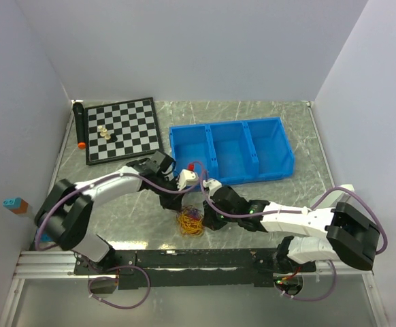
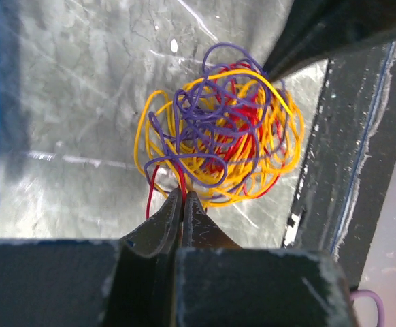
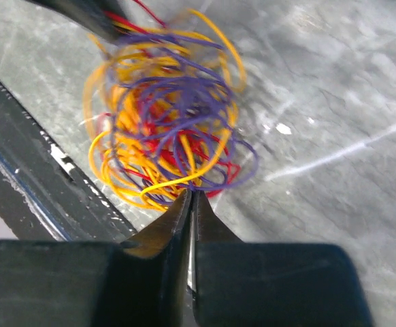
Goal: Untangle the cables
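The cables (image 1: pixel 191 222) lie as one tangled ball of thin yellow-orange, red and purple strands on the grey table, near the front rail. My left gripper (image 1: pixel 186 203) comes in from the far left side. In the left wrist view its tips (image 2: pixel 184 194) are shut on a red strand at the edge of the cables (image 2: pixel 218 133). My right gripper (image 1: pixel 210 215) reaches the ball from the right. Seen from the right wrist, its tips (image 3: pixel 191 193) are closed on purple and yellow loops of the cables (image 3: pixel 164 129).
A blue bin (image 1: pixel 290 160) with three compartments stands behind the grippers. A chessboard (image 1: pixel 126 119) with a few pieces and a black marker (image 1: pixel 79 126) lie at the back left. The black rail (image 1: pixel 205 257) runs right beside the tangle.
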You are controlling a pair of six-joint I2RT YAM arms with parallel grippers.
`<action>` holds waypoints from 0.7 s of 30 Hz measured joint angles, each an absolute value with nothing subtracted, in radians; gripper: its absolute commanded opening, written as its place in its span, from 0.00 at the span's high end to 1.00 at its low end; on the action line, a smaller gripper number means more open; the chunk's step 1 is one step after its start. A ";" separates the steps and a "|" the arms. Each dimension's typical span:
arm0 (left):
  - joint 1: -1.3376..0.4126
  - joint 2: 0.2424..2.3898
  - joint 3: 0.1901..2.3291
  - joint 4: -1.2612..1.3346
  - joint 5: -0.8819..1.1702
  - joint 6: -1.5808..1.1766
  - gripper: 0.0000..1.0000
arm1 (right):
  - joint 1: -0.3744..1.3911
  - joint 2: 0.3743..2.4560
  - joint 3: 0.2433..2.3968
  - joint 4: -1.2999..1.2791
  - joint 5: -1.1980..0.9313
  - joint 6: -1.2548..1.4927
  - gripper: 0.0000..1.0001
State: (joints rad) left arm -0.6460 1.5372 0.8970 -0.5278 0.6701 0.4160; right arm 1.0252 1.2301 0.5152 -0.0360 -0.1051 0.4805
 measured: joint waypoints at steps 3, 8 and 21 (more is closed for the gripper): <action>-0.624 1.441 0.889 -0.559 0.655 0.416 0.99 | 1.025 1.213 0.515 -0.067 -0.079 0.481 0.54; -0.569 1.315 0.872 -0.573 0.624 0.416 0.99 | 1.025 1.160 0.515 -0.094 -0.052 0.477 0.38; -0.559 1.379 0.816 -0.577 0.489 0.414 0.99 | 1.056 1.148 0.519 -0.075 -0.130 0.440 0.40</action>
State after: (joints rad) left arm -0.5587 1.3792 0.8158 -0.5766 0.4889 0.4137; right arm 1.0565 1.1484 0.5186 -0.0753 -0.1295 0.4400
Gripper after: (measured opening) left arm 0.023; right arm 0.618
